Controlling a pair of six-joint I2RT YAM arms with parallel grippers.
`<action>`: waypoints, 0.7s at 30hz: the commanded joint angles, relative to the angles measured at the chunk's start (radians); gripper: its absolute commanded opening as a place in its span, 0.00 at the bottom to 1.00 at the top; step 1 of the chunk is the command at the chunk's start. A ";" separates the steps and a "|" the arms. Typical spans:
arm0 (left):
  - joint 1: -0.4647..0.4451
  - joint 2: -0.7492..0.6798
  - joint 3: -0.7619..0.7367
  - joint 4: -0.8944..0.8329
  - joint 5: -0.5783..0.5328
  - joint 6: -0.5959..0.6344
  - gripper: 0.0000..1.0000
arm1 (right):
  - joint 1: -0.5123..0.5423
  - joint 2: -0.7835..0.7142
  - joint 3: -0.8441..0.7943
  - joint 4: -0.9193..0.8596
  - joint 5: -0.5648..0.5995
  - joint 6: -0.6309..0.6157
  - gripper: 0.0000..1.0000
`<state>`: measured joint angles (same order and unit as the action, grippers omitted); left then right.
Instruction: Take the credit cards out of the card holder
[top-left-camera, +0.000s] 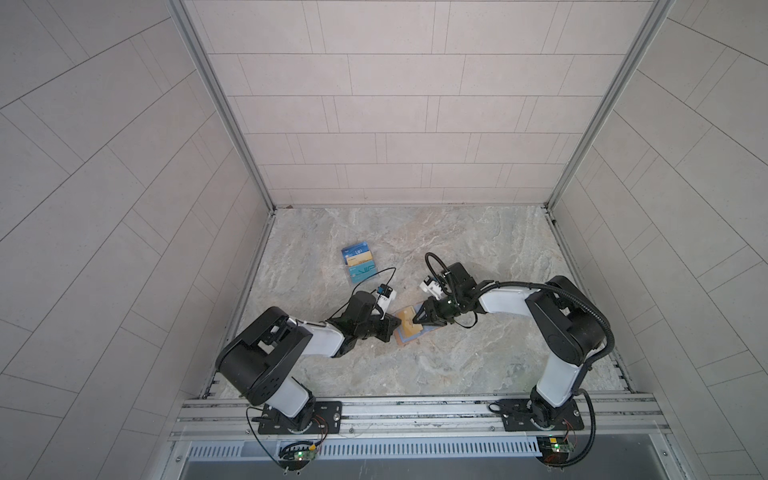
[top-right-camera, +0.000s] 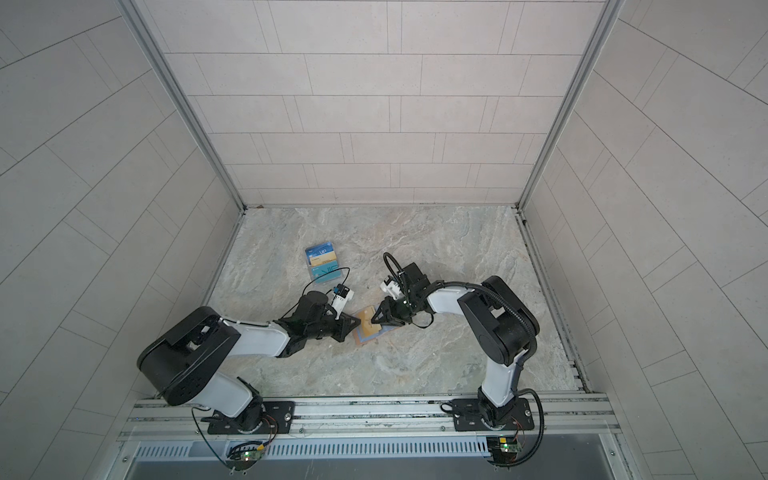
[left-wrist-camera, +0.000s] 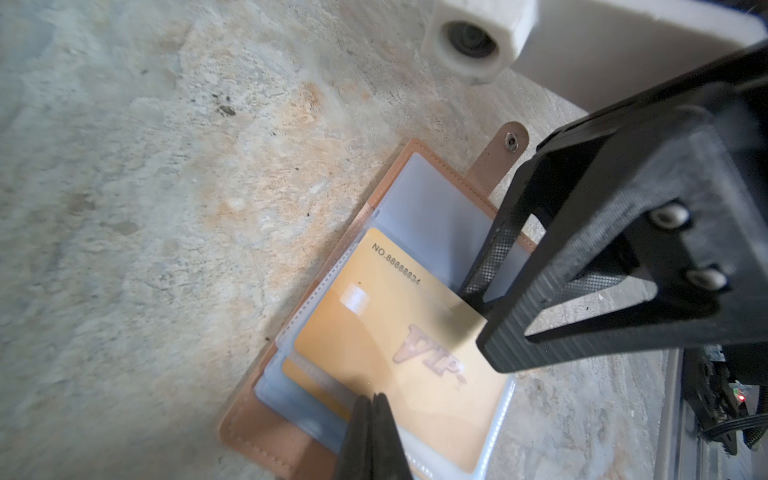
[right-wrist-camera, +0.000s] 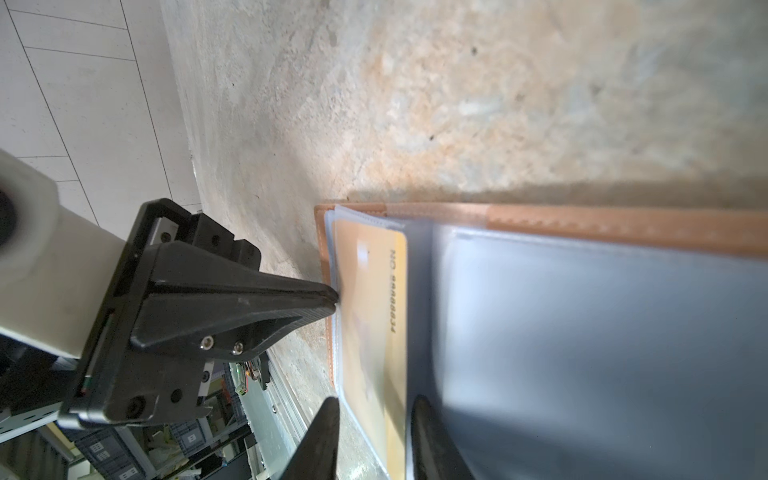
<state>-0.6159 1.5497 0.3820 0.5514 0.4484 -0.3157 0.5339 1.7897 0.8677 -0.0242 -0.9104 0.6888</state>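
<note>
Down on the grey-and-tan marbled tabletop (top-left-camera: 457, 249), the tan-brown leather bifold card holder (left-wrist-camera: 257, 432) lies folded out flat, right between the two arms, towards the front middle of the table. Its snap-button tab (left-wrist-camera: 505, 153) sticks out to one side. The pale blue-grey plastic sleeves (right-wrist-camera: 582, 332) face up, and there's the thin gold rectangular credit card (left-wrist-camera: 399, 332) lying among them, "VIP" printed across its face. How much of it sits inside a pocket, I can't tell.

The left gripper (right-wrist-camera: 332, 297) is pinched right together with nothing between its fingers. Its tip is down at the card holder's edge, touching the sleeve beside the gold card.

The right gripper (right-wrist-camera: 376, 411) reaches in from the opposite side, fingers partway apart, one on either side of the gold card's end. Whether they actually touch it, I can't say.

Well apart from all this, toward the back left of the table, a fanned pile of blue, gold and teal cards (top-left-camera: 359, 266) rests on the marble.
</note>
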 joint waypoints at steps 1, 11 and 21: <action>-0.010 0.046 -0.020 -0.149 -0.025 0.017 0.00 | 0.006 0.010 0.008 0.039 -0.044 0.020 0.31; -0.010 0.047 -0.028 -0.145 -0.028 0.015 0.00 | 0.005 0.006 0.001 0.069 -0.056 0.035 0.28; -0.010 0.044 -0.028 -0.145 -0.027 0.015 0.00 | 0.013 0.063 0.001 0.186 -0.100 0.118 0.26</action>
<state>-0.6159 1.5520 0.3824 0.5529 0.4473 -0.3157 0.5346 1.8233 0.8658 0.1032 -0.9775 0.7712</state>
